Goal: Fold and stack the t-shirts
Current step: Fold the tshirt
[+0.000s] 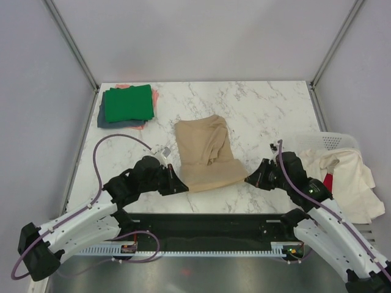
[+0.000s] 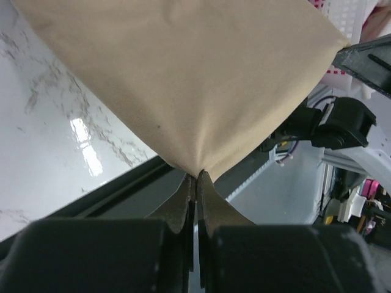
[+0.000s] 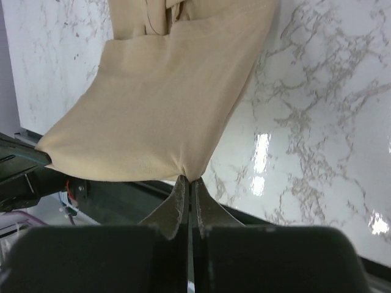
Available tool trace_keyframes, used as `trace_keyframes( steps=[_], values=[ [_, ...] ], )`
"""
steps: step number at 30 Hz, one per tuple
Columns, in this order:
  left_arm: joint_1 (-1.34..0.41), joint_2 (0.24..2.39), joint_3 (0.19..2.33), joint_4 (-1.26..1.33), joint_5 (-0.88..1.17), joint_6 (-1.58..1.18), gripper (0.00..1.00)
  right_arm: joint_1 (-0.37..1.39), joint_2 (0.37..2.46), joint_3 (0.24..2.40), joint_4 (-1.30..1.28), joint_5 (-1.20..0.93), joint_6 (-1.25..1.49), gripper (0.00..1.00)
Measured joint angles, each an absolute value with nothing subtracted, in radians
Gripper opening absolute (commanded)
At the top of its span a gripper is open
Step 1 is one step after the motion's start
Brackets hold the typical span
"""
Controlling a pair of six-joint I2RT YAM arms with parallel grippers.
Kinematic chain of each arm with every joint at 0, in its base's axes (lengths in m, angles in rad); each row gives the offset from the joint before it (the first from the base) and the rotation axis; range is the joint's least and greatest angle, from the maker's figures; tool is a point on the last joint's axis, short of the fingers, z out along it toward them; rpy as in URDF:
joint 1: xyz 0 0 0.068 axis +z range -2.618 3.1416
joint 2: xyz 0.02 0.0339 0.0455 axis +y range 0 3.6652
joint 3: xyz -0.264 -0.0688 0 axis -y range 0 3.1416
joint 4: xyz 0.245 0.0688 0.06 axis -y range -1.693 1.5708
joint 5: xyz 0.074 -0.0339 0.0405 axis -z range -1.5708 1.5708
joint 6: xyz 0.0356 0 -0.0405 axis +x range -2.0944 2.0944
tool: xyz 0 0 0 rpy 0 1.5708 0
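Note:
A tan t-shirt [image 1: 206, 152] lies lengthwise in the middle of the marble table, partly folded, its near hem lifted. My left gripper [image 1: 183, 186] is shut on the shirt's near left corner [image 2: 197, 170]. My right gripper [image 1: 249, 178] is shut on the near right corner [image 3: 189, 174]. The cloth is stretched between them just above the table's near edge. A stack of folded tees, green on top [image 1: 128, 102] with dark blue-grey and salmon-pink beneath, sits at the far left. Cream [image 1: 348, 174] and red [image 1: 328, 182] tees lie in the basket at right.
A white mesh basket [image 1: 333, 141] stands at the table's right edge. A black rail [image 1: 208, 223] runs along the near edge between the arm bases. Grey walls enclose the table on three sides.

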State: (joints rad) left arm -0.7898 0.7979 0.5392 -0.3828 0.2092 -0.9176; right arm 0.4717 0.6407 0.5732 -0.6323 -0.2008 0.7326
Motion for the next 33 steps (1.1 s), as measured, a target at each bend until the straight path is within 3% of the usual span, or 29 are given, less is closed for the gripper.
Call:
trace_keyframes(
  steps=[9,15,20,26,33],
  values=[
    [-0.901,0.74,0.607,-0.567,0.197,-1.029,0.02,0.483,0.531,0.709,-0.833,-0.226,0.807,0.0],
    [-0.89,0.817,0.794,-0.674,0.121,-1.019,0.02,0.483,0.696,0.833,-0.861,-0.186,0.775,0.0],
    [-0.757,0.947,0.884,-0.692,0.128,-0.964,0.02,0.482,0.895,0.939,-0.843,-0.112,0.727,0.0],
    [-0.508,1.087,0.914,-0.677,0.261,-0.867,0.02,0.476,1.116,1.034,-0.794,-0.08,0.67,0.0],
    [-0.358,1.316,1.067,-0.656,0.407,-0.736,0.02,0.418,1.297,1.179,-0.767,-0.073,0.593,0.0]
  ],
)
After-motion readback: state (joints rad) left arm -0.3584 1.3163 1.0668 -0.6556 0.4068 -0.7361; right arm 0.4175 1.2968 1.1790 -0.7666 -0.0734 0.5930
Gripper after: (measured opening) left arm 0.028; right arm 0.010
